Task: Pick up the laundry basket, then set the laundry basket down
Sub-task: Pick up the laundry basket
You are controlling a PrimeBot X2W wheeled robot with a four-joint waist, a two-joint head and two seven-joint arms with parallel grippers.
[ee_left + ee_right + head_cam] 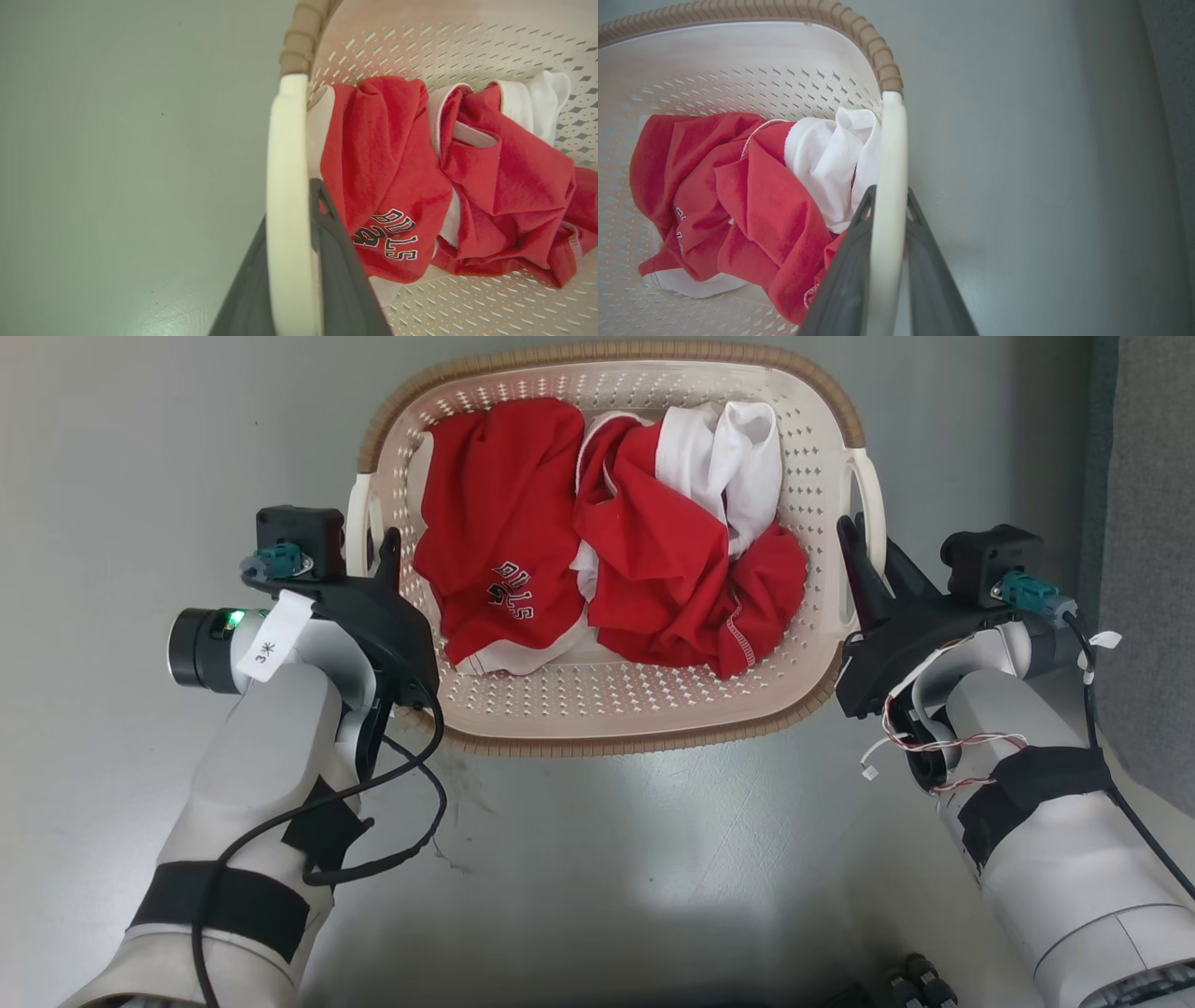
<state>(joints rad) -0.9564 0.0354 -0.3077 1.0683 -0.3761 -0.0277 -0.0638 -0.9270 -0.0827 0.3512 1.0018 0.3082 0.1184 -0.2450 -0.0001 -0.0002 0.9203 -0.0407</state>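
At the middle left of the head view, the left gripper (373, 553) is clamped on the white left handle (358, 523) of the laundry basket (607, 695), one finger on each side. The basket sits in the upper middle of the frame, over the grey floor (607, 859), with red clothes (504, 551) and a white cloth (738, 457) inside. At the middle right, the right gripper (864, 537) grips the right handle (873, 490) the same way.

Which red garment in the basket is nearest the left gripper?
The lettered red jersey, against the basket's wall by the left gripper; the other red garment lies mid-basket, beside the white cloth.
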